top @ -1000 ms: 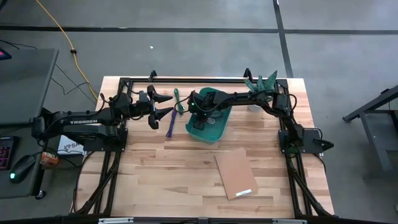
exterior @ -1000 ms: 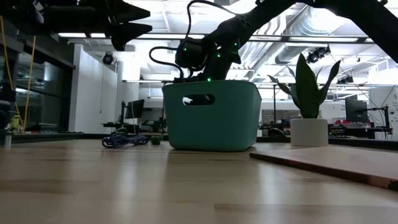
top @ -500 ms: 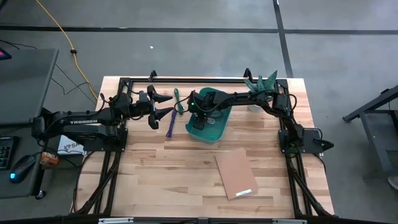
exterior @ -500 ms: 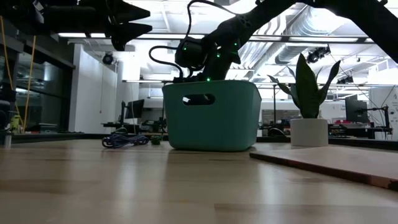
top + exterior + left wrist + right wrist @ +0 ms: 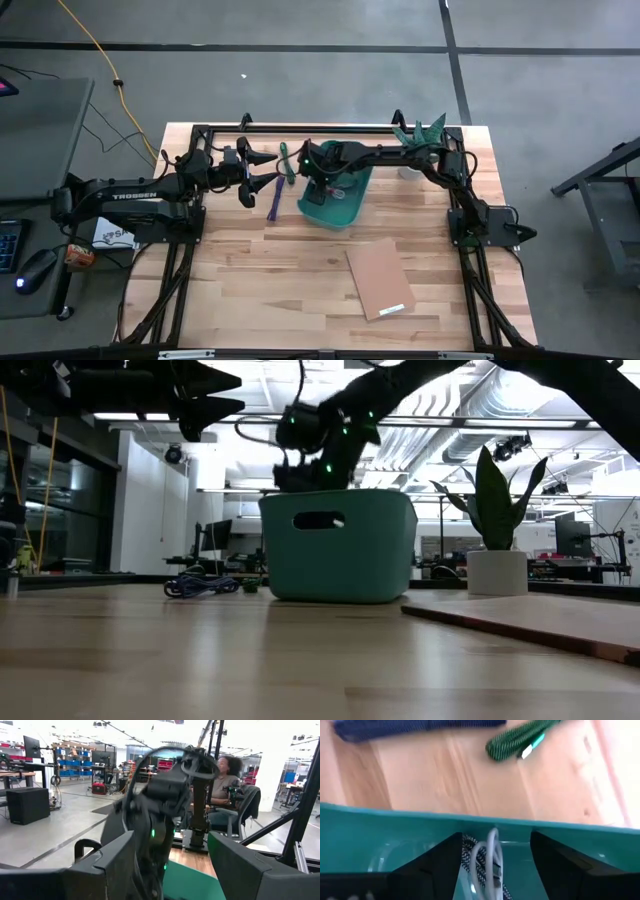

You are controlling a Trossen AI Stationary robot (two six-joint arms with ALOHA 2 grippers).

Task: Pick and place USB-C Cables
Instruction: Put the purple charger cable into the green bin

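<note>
The teal bin (image 5: 338, 203) stands mid-table. My right gripper (image 5: 495, 870) hangs open inside the bin's left part (image 5: 318, 180), its fingers wide apart. Below and between them a white cable (image 5: 493, 851) and a grey braided cable (image 5: 470, 851) lie inside the bin. On the wood left of the bin lie the purple cable (image 5: 274, 201) and, farther back, the green cable (image 5: 284, 157); both also show in the right wrist view, purple (image 5: 405, 727) and green (image 5: 517, 740). My left gripper (image 5: 265, 168) waits open in the air left of the bin.
A brown cardboard sheet (image 5: 378, 279) lies toward the near right. A potted plant (image 5: 420, 134) stands at the far right behind the bin. A person sits in a chair (image 5: 226, 776) beyond the table. Bare wood lies near and left of the bin.
My right gripper has risen a little inside the bin. The bin and the cables on the table stay where they were.
</note>
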